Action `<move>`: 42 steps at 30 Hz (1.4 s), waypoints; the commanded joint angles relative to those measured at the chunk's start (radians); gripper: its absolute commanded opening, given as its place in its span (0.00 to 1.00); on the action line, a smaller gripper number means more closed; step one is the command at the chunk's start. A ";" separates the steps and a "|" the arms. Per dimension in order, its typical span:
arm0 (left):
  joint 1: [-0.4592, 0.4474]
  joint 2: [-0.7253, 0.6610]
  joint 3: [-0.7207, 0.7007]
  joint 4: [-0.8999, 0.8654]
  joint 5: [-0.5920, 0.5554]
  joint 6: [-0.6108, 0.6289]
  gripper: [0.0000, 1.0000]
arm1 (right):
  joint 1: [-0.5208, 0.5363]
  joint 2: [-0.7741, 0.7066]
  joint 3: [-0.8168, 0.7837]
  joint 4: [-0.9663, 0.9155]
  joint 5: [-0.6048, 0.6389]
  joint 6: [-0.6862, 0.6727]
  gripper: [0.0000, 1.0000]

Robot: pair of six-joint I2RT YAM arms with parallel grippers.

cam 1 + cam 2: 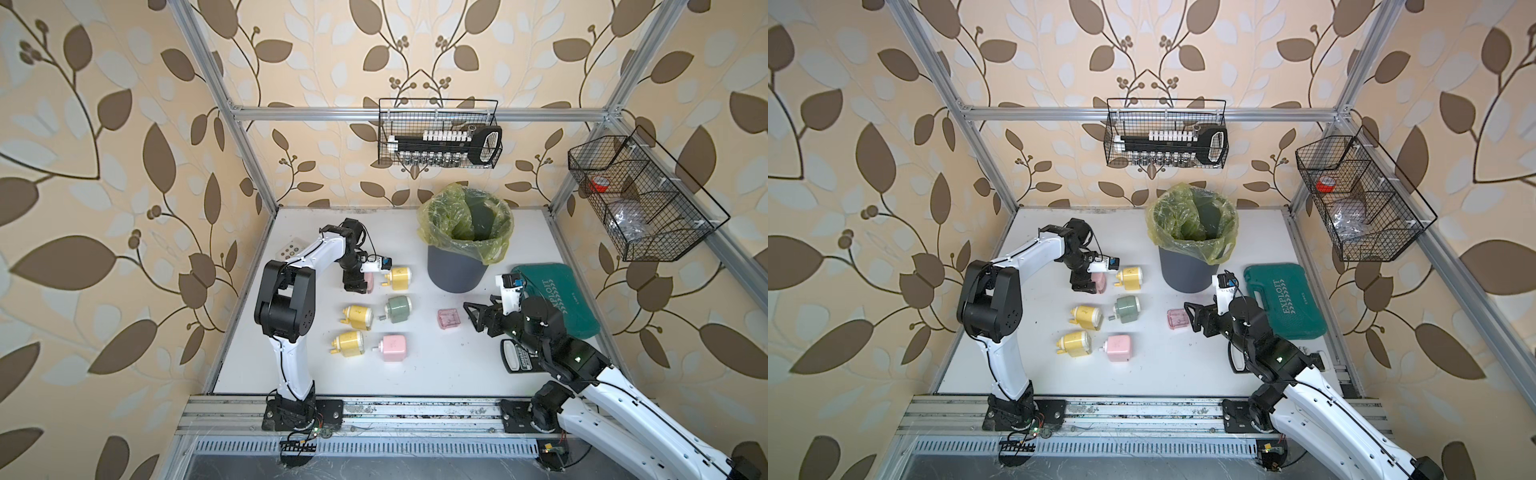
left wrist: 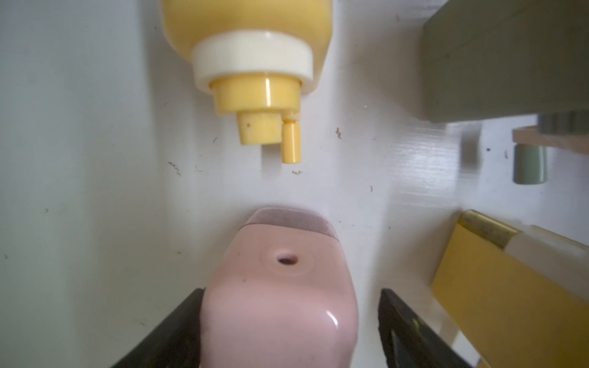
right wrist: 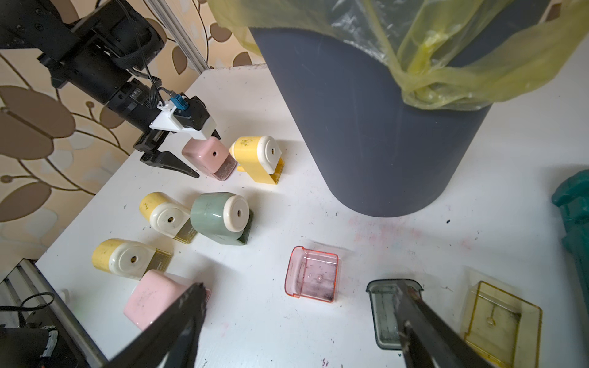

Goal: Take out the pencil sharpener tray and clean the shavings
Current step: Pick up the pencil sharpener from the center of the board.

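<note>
A pink pencil sharpener [image 2: 280,302] lies on the white table, its translucent tray [image 3: 224,170] in its base and looking dark inside. My left gripper [image 2: 292,291] stands open astride it: one finger touches its side and the other stands a little off. In both top views the left gripper [image 1: 357,286] hides most of this sharpener [image 1: 1099,282]. My right gripper [image 3: 301,285] hangs open and empty over an emptied pink tray [image 1: 449,319]. No heap of shavings shows, only stray flecks [image 2: 174,169] on the table.
A grey bin [image 1: 457,266] with a yellow liner stands at the back. Yellow [image 1: 398,277], green [image 1: 398,308] and pink [image 1: 392,347] sharpeners lie around the one between my left fingers. A grey tray [image 3: 382,312] and a yellow tray [image 3: 500,321] sit near my right fingers. A green case [image 1: 557,299] lies right.
</note>
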 commanded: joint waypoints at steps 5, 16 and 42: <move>0.020 0.039 0.033 0.031 0.021 0.018 0.69 | 0.006 0.014 0.001 -0.014 0.028 -0.014 0.89; 0.016 0.061 -0.013 0.156 0.002 -0.060 0.11 | 0.006 0.039 0.002 -0.011 0.022 -0.019 0.89; -0.175 -0.624 -0.059 -0.205 0.130 -0.147 0.00 | 0.031 0.284 0.168 0.227 -0.463 -0.418 0.99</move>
